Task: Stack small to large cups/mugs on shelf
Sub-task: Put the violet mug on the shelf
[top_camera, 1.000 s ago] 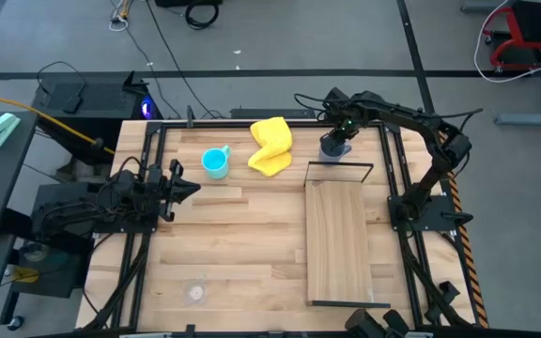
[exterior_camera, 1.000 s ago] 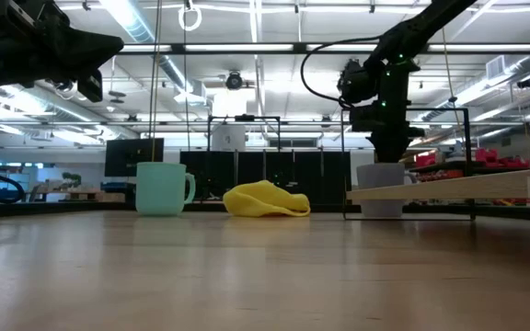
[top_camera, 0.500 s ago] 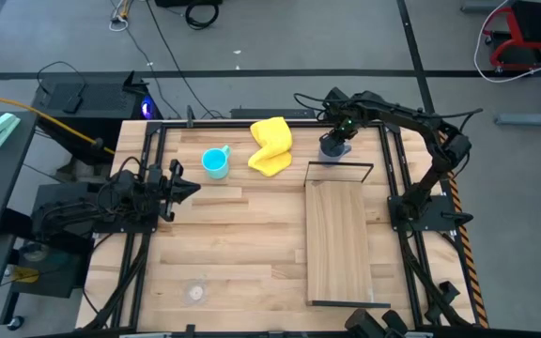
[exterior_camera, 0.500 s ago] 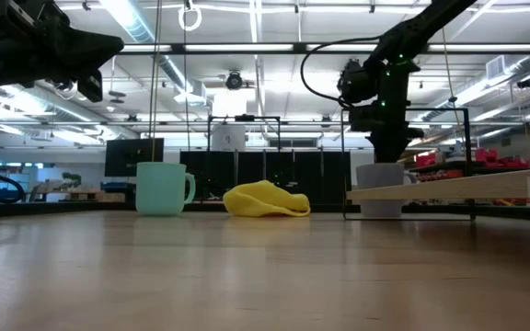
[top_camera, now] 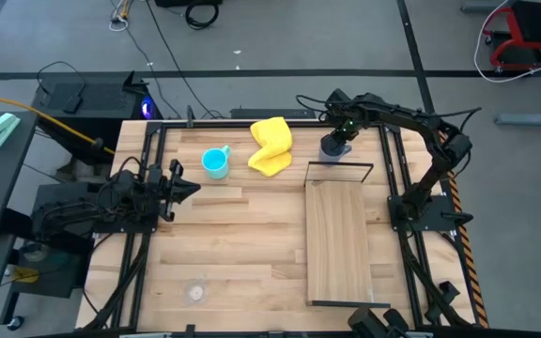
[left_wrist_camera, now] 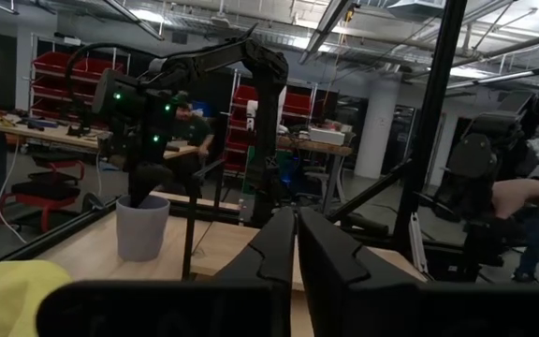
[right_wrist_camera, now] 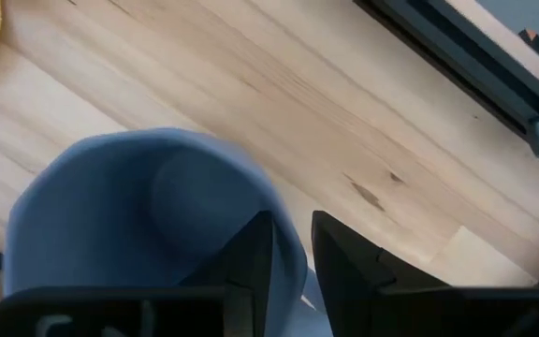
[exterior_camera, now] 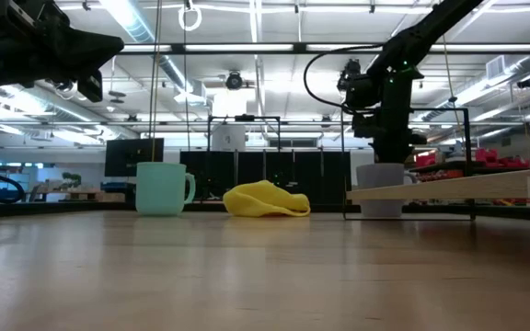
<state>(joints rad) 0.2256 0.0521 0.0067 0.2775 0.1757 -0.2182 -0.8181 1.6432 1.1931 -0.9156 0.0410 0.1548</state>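
Observation:
The grey-blue mug stands on its base on the tabletop at the far right, just beyond the far end of the shelf. My right gripper is above the mug, pointing down and part open around its wall. The cyan mug stands upright at the far left of centre. The clear cup stands near the table's near left corner. My left gripper waits at the table's left, shut and empty. My right gripper straddles the grey-blue mug's rim and wall. One finger is inside the mug and the other is outside. The fingers come from above, pointing down. The mug stands upright with its base on the table.
A crumpled yellow cloth lies between the two mugs at the far edge. The shelf's thin black frame rises just in front of the grey-blue mug. Black rails run along the table's sides. People show in the room beyond the table.
My right arm's wrist has stayed about where it was above the grey-blue mug. The mug stands where it stood.

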